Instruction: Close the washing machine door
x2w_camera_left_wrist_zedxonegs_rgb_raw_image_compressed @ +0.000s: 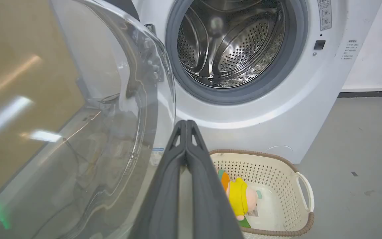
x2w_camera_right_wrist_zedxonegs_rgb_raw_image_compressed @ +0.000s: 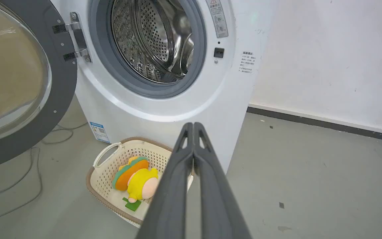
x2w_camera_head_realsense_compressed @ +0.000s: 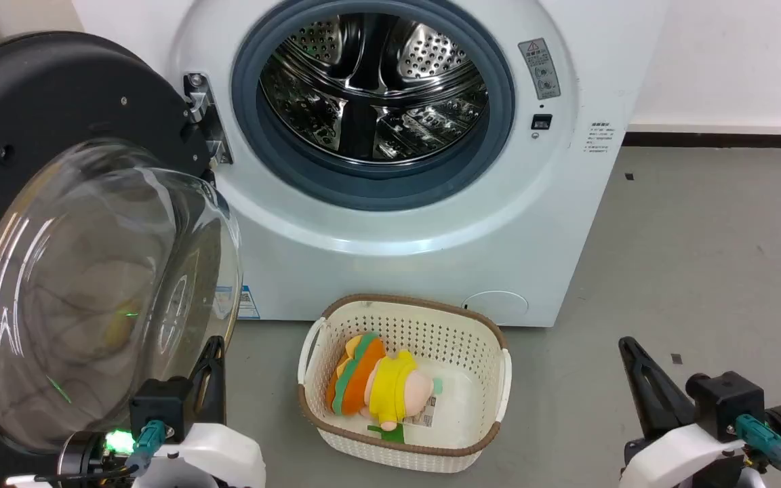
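Far left of the left claw (x2w_camera_left_wrist_zedxonegs_rgb_raw_image_compressed: 186, 126) we have the washing machine door (x2w_camera_head_realsense_compressed: 92, 257), swung wide open with its glass bowl facing us. The bowl's edge runs just to the left of the claw's fingers; we cannot tell if they touch. The left claw is clenched on nothing, fingers pressed flat together. Ahead and a bit left of it is the hinge (x2w_camera_head_realsense_compressed: 201, 115) that ties the door to the washing machine (x2w_camera_head_realsense_compressed: 553, 224). Straight ahead and above the claw the drum (x2w_camera_head_realsense_compressed: 370, 88) gapes inside its grey gasket (x2w_camera_head_realsense_compressed: 499, 142), nothing covering it. Just below and right of the left claw is the basket (x2w_camera_head_realsense_compressed: 404, 298) on the floor against the machine's front, with a plush toy (x2w_camera_head_realsense_compressed: 380, 383) lying in it. Further right, the right claw (x2w_camera_right_wrist_zedxonegs_rgb_raw_image_compressed: 193, 127) is also clenched empty, well apart from the door, with the basket ahead on its left. We judge the task barely begun: this is the approach step, with no push yet showing. Next, the left claw probably needs to get onto the door's rim or outer face and sweep it rightward in an arc about the hinge until it latches over the opening. The push should go on the black ring rather than the glass, and the door's lower rim needs watching as it passes the basket.
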You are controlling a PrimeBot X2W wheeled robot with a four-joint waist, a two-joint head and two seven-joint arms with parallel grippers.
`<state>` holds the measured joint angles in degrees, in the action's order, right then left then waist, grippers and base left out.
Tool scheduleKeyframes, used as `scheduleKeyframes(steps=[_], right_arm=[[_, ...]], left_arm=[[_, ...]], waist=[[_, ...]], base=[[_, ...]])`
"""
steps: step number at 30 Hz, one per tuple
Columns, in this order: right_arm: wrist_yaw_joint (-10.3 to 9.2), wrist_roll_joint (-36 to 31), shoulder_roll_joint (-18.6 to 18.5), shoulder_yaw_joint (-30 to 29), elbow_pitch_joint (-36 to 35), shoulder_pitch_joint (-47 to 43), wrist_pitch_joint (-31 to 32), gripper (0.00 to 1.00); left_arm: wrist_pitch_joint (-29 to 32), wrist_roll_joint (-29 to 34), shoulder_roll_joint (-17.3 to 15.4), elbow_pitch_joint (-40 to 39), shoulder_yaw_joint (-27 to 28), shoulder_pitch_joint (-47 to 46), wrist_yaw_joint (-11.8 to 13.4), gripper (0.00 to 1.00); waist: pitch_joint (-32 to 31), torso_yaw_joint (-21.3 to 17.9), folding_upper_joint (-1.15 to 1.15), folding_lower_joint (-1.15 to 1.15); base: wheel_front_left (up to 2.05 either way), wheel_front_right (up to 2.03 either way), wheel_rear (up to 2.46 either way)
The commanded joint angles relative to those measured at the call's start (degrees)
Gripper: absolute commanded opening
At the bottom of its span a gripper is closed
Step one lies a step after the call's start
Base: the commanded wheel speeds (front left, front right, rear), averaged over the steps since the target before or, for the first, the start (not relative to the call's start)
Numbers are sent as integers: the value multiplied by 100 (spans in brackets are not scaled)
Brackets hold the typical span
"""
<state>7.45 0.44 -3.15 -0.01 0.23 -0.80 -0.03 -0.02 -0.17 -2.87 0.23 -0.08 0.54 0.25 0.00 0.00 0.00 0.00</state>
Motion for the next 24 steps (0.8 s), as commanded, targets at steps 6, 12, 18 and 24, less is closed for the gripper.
scheduleKeyframes(steps=[6,12,18,24], right_arm=[[3,-44,27,1,-23,80,3,0],[3,-44,27,1,-23,80,3,0],[3,-44,27,1,-23,80,3,0],[3,-44,27,1,-23,80,3,0]], left_arm=[[2,17,0,-23,8,-54,-25,0],[2,17,0,-23,8,-54,-25,0],[2,17,0,-23,8,-54,-25,0],[2,17,0,-23,8,-54,-25,0]], waist=[[0,0,0,0],[0,0,0,0],[0,0,0,0],[0,0,0,0]], base=[[0,0,0],[0,0,0],[0,0,0],[0,0,0]])
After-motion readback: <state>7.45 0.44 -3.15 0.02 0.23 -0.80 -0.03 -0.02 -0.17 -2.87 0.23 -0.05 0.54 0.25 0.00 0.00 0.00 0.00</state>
